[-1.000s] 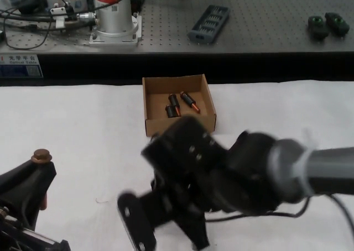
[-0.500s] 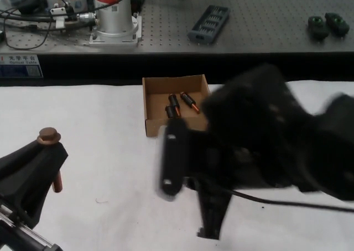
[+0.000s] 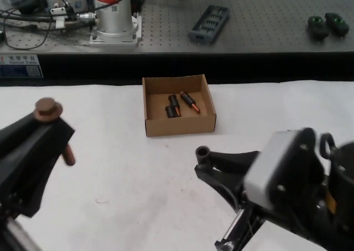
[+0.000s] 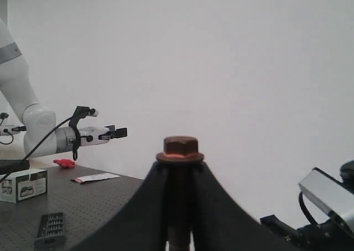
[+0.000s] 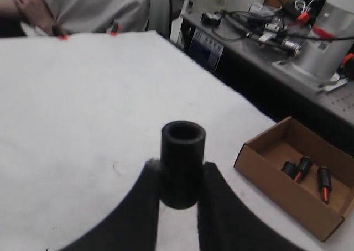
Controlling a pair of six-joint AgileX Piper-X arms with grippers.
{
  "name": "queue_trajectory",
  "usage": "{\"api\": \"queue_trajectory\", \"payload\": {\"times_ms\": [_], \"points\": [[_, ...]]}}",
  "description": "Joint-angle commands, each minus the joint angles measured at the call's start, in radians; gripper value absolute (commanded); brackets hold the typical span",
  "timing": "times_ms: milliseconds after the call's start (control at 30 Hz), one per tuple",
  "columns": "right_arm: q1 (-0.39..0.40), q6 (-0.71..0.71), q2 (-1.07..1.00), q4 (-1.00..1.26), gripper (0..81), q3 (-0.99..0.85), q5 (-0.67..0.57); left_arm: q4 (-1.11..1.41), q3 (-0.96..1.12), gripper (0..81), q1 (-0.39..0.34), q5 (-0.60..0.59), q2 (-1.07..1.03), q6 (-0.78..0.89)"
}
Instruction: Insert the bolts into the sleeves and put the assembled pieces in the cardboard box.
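Observation:
My left gripper (image 3: 52, 135) is at the bench's left side, shut on a copper-coloured bolt (image 3: 48, 109) whose hex head (image 4: 180, 149) stands above the fingers and whose shank tip (image 3: 68, 156) pokes out below. My right gripper (image 3: 213, 162) is at the front right, shut on a black sleeve (image 5: 182, 163) with its open bore (image 3: 202, 151) facing out. The bolt and sleeve are apart, with white cloth between them. The cardboard box (image 3: 178, 127) sits at the middle back and holds three assembled pieces (image 3: 178, 105), black with orange tips, which the right wrist view shows too as assembled pieces (image 5: 305, 172).
A white cloth (image 3: 116, 162) covers the work area. Behind it runs a perforated metal bench (image 3: 260, 24) with a silver post base (image 3: 113, 19), cables, a blue-grey rack (image 3: 209, 22) and two black-green parts (image 3: 327, 25). A person's arm rests at the cloth's far edge in the right wrist view.
The right arm swung from the centre, where it covered the box, up and to the front right with the sleeve. My left gripper rose and shifted slightly right with the bolt.

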State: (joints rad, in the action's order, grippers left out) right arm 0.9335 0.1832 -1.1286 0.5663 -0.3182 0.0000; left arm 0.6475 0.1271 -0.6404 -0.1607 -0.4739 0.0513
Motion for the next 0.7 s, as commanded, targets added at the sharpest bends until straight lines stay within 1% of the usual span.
{"api": "queue_trajectory", "payload": {"times_ms": [0, 33, 100, 167, 200, 400, 567, 667], "points": [[-0.006, -0.026, 0.009, 0.124, 5.5, 0.017, 0.023, 0.082, 0.033, 0.6, 0.000, -0.009, -0.099, 0.011], [-0.006, -0.026, 0.009, 0.151, 5.5, 0.023, 0.025, 0.093, 0.049, 0.6, 0.000, -0.018, -0.142, 0.017], [-0.013, -0.030, 0.009, 0.160, 5.5, 0.024, 0.025, 0.117, 0.085, 0.6, 0.000, -0.078, -0.225, 0.017], [-0.033, -0.067, 0.009, 0.152, 5.5, 0.024, 0.025, 0.153, 0.116, 0.6, 0.000, -0.121, -0.319, 0.020], [-0.046, -0.080, 0.009, 0.141, 5.5, 0.024, 0.016, 0.168, 0.132, 0.6, 0.000, -0.123, -0.355, 0.025], [-0.161, -0.083, -0.005, 0.123, 5.5, 0.024, -0.157, 0.269, 0.195, 0.6, 0.000, -0.212, -0.596, 0.051], [-0.230, -0.083, -0.045, 0.145, 5.5, 0.024, -0.263, 0.438, 0.221, 0.6, 0.000, -0.212, -0.780, 0.095], [-0.255, -0.086, -0.095, 0.174, 5.5, 0.024, -0.306, 0.537, 0.237, 0.6, 0.000, -0.212, -0.870, 0.138]]}}
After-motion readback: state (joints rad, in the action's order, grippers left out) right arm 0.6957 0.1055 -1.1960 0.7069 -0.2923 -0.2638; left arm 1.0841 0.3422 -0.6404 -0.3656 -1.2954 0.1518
